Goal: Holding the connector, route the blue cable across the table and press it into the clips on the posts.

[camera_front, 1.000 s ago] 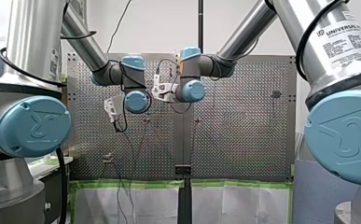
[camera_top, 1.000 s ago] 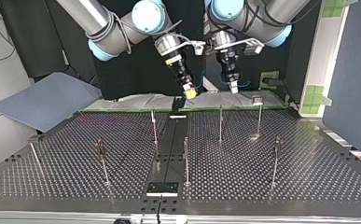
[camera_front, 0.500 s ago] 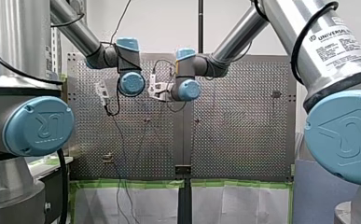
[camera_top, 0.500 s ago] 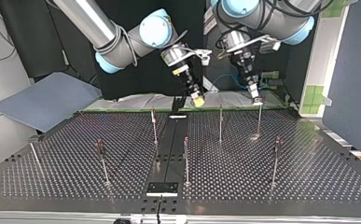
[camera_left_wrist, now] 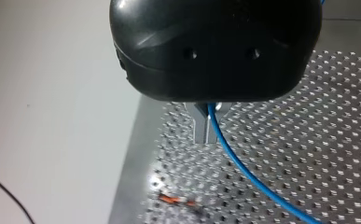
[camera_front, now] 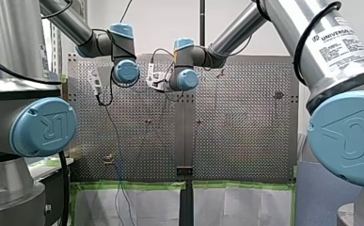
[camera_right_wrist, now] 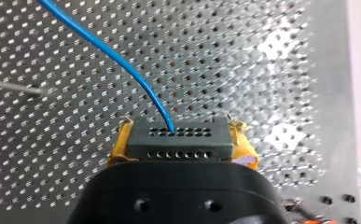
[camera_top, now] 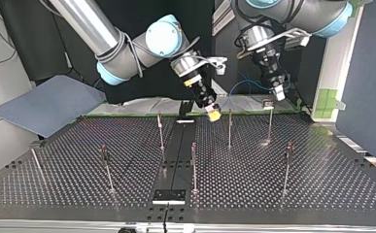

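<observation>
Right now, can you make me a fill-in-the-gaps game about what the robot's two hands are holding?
My right gripper clamps the grey connector between pads coloured ____.
The cable leaving the connector is coloured ____.
My left gripper is shut on the ____, between metal fingers.
Missing words: yellow; blue; cable.

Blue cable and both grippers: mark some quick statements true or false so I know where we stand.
1. My right gripper clamps the connector between yellow pads. True.
2. The blue cable runs out of the connector's holed face. True.
3. My left gripper is open and empty. False: its metal fingers are shut on the blue cable.
4. The posts lie flat on the table. False: they stand upright.
</observation>
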`<act>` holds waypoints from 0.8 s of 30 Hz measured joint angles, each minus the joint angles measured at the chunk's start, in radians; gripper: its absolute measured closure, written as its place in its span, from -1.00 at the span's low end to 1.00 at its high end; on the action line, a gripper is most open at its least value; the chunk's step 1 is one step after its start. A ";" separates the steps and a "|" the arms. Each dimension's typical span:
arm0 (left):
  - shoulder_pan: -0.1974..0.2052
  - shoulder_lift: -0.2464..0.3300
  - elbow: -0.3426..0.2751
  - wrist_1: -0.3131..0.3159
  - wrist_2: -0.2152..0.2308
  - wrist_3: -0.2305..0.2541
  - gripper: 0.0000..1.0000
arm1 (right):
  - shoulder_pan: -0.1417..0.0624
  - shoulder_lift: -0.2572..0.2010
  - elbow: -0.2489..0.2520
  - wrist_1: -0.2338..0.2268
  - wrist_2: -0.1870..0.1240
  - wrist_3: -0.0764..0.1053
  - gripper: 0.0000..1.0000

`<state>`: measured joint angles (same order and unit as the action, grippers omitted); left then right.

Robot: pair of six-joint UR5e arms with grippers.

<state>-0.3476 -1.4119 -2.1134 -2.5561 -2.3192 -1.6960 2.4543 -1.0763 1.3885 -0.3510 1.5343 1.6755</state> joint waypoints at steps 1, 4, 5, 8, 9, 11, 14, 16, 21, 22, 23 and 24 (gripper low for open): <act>0.005 0.007 0.004 -0.008 0.008 0.000 1.00 | 0.000 0.000 -0.008 0.004 -0.002 0.000 1.00; 0.025 0.021 0.015 -0.034 0.033 0.000 1.00 | 0.001 0.000 -0.035 0.024 -0.007 0.002 1.00; 0.032 0.022 0.017 -0.042 0.041 0.001 1.00 | 0.001 0.000 -0.045 0.032 -0.008 0.003 1.00; 0.054 0.022 0.020 -0.065 0.064 0.002 1.00 | 0.001 0.000 -0.070 0.048 -0.012 0.009 1.00; 0.063 0.021 0.021 -0.074 0.073 0.003 1.00 | 0.001 0.000 -0.078 0.051 -0.014 0.012 1.00; 0.077 0.017 0.021 -0.089 0.088 0.004 1.00 | 0.001 0.000 -0.096 0.058 -0.018 0.018 1.00; 0.097 0.008 0.023 -0.109 0.112 0.008 1.00 | 0.002 0.001 -0.119 0.067 -0.023 0.024 1.00; 0.107 0.001 0.029 -0.117 0.128 0.008 1.00 | 0.002 0.001 -0.132 0.071 -0.027 0.027 1.00; 0.123 -0.012 0.054 -0.137 0.168 -0.007 1.00 | 0.002 0.002 -0.168 0.074 -0.032 0.033 1.00; 0.125 -0.013 0.057 -0.141 0.176 -0.009 1.00 | 0.002 0.003 -0.173 0.074 -0.034 0.036 1.00; 0.126 -0.016 0.059 -0.145 0.184 -0.009 1.00 | 0.002 0.005 -0.180 0.075 -0.037 0.041 1.00; 0.127 -0.020 0.060 -0.150 0.193 -0.007 1.00 | 0.002 0.006 -0.184 0.075 -0.038 0.045 1.00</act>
<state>-0.2202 -1.4314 -2.0529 -2.7066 -2.1265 -1.7033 2.4565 -1.0702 1.2041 -0.2763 1.4962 1.7207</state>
